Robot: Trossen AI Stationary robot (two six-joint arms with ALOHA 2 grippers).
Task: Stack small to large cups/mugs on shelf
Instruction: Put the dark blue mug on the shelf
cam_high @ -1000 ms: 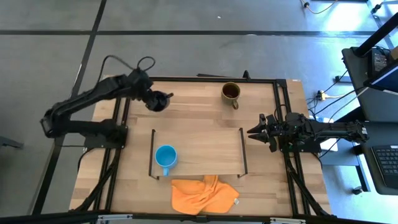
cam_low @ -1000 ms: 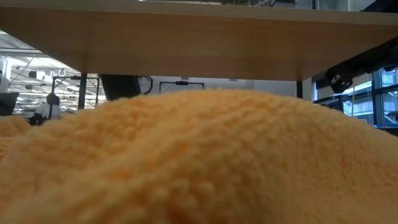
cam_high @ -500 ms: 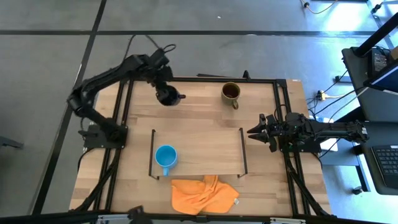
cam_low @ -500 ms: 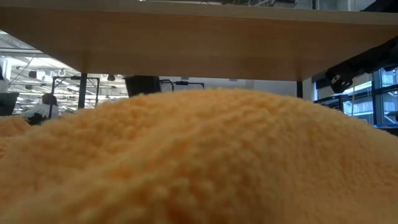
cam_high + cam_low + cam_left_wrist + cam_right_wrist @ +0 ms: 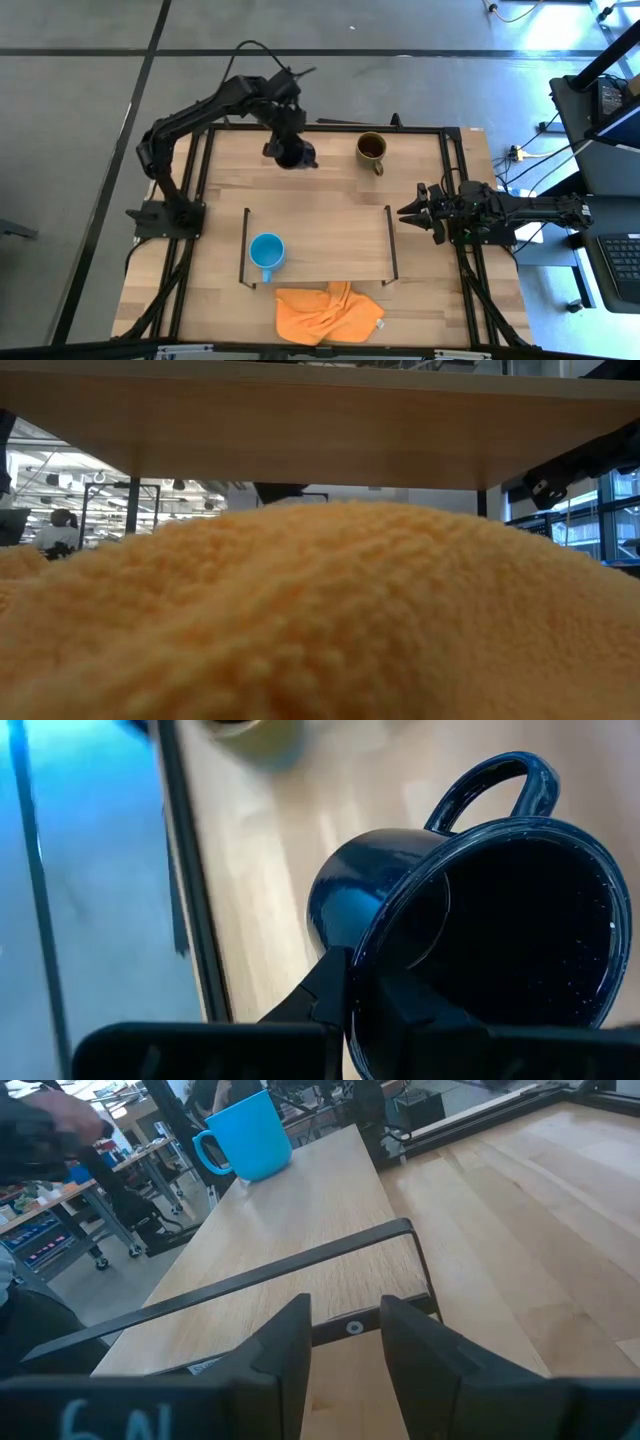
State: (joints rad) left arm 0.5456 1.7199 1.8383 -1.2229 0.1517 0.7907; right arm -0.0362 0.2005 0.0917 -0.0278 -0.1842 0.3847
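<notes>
My left gripper [image 5: 287, 148] is over the far part of the table, shut on the black mug [image 5: 372, 885]. That mug shows again in the high view [image 5: 296, 155], left of the olive-brown mug [image 5: 372, 150], which stands upright on its base near the far edge. The light-blue mug [image 5: 266, 252] stands upright on the left end of the shelf [image 5: 330, 235]. My right gripper [image 5: 412, 212] waits open at the shelf's right end, nothing between its fingers [image 5: 285, 1342]. My left gripper pinches the black mug's rim [image 5: 352, 970], one finger [image 5: 330, 992] outside the wall and the other [image 5: 405, 1012] inside. The place lies across the mouth from the handle [image 5: 490, 782]. The fingers slant down at it. The mug is tilted and lifted clear of the table.
An orange cloth [image 5: 328, 312] lies crumpled by the near edge in front of the shelf and fills the low view [image 5: 320, 610]. The shelf's black end frame [image 5: 300, 1270] stands just before my right gripper. Bare wood lies between the shelf and the far edge.
My left gripper has carried the black mug along the far edge toward the table's right, from the far left corner to just left of the olive-brown mug. It has risen and rolled on the way, staying shut on the mug.
</notes>
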